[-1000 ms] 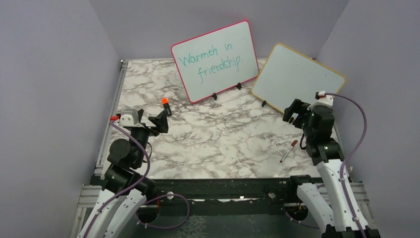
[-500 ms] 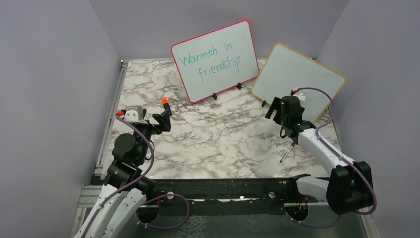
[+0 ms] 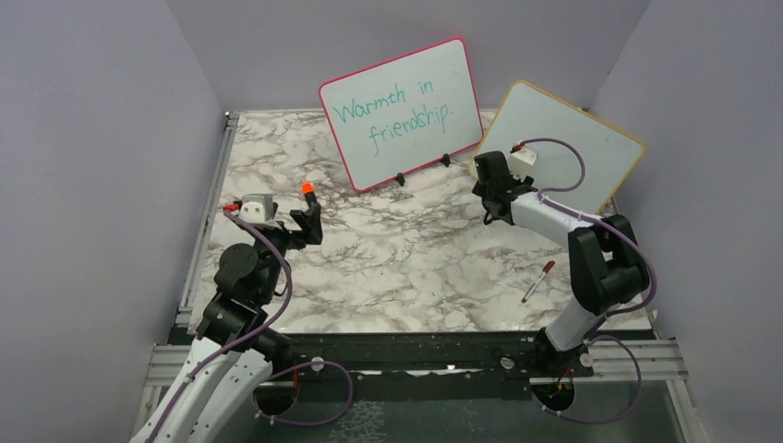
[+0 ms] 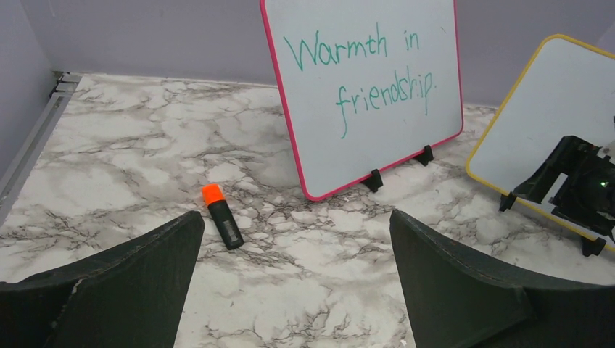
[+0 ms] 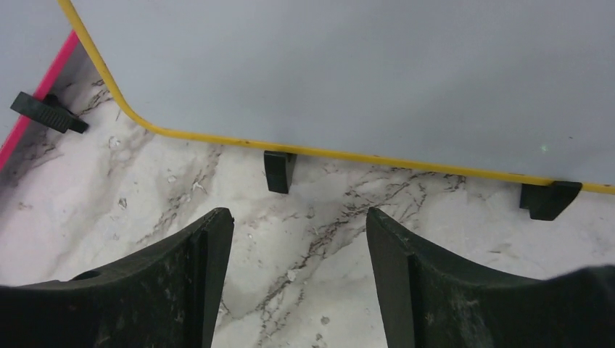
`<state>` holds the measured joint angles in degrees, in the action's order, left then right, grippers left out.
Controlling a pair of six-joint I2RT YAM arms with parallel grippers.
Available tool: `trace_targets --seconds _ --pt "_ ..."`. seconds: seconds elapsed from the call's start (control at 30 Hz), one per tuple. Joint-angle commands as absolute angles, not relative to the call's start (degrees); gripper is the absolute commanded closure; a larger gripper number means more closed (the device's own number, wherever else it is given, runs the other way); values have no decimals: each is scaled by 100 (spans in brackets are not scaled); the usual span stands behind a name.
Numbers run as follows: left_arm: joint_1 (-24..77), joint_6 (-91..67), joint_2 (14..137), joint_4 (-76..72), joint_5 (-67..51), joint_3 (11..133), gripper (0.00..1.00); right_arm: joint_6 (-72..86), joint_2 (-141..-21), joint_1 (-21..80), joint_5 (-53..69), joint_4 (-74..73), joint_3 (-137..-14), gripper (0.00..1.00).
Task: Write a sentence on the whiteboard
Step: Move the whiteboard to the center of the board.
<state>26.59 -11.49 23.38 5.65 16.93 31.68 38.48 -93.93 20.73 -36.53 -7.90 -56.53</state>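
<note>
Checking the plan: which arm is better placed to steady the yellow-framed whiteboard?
Right. The right gripper hangs open just in front of the whiteboard's lower edge and feet; the left gripper, also open, sits far across the table.

Bare marble table (image 3: 415, 263) spans the middle; whiteboard (image 3: 605, 137) and pink-framed board (image 3: 397, 115), perhaps touching, wall off the back.
</note>
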Motion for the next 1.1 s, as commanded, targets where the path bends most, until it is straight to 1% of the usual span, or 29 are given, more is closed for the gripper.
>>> trace_targets --seconds 0.0,0.1,0.2,0.27,0.63,0.7,0.73,0.83,0.9,0.93,1.07 --pt "2739 -1073 2363 387 1718 3152 1 4354 -9915 2136 -4327 -1095 -6107 32" --pt "2789 -1057 2385 376 1731 3155 1 4392 -10169 2136 -4377 -1058 -6274 44" --pt "2827 -1018 2397 358 1745 3155 1 4401 -10417 2136 -4401 -1091 -6475 49" --pt "2845 -998 2399 344 1757 3154 1 4372 -10604 2136 -4395 -1071 -6585 54" --pt "2907 -933 2408 346 1775 3155 1 4384 -11274 2136 -4608 -1156 -7101 62" --pt "2917 -908 2409 346 1775 3155 1 4361 -11319 2129 -4639 -1152 -7135 67" --pt "2924 -883 2417 346 1775 3151 1 4341 -11328 2127 -4644 -1138 -7137 71" --pt "2963 -690 2417 323 1876 3121 1 4239 -11311 2136 -4537 -1115 -7068 89" --pt "2997 -698 2406 326 1959 3120 1 4159 -11238 2136 -4324 -1014 -6920 97" --pt "3002 -699 2415 308 1927 3120 1 4123 -11183 2141 -4204 -964 -6838 99" --pt "3028 -694 2410 279 1904 3111 1 4013 -10933 2285 -4004 -836 -6445 99"
